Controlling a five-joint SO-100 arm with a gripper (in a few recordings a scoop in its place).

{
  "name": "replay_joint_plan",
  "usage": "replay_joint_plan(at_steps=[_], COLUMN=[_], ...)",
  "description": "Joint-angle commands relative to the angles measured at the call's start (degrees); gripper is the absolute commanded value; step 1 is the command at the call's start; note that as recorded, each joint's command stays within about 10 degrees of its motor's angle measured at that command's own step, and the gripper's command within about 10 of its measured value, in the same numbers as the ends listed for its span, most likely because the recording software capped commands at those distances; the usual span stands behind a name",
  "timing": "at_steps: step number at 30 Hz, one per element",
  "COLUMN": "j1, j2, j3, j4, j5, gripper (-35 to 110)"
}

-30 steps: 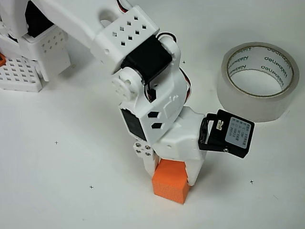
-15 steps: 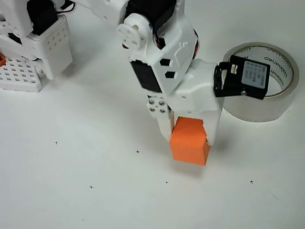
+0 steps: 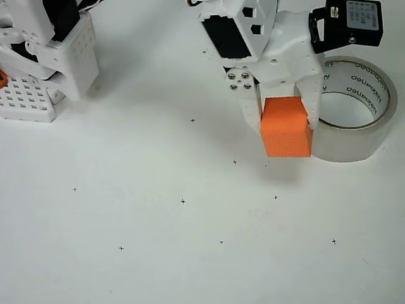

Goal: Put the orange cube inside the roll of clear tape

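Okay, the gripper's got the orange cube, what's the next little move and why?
Probably carry it a bit further right in the overhead view. The gripper holds the orange cube over the left outer edge of the roll of clear tape, not yet over its hole, so releasing now would likely miss.

Light was bright and even; a soft shadow lay just below the gripper (image 3: 283,111) on the white table (image 3: 158,253). Focus sharp.
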Motion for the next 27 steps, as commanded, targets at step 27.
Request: replay_joint_plan(at_steps=[27], j1=[-13.18], j2=[-1.85], j3=[-16.87], j4=[2.9], j5=[4.31], gripper=[19])
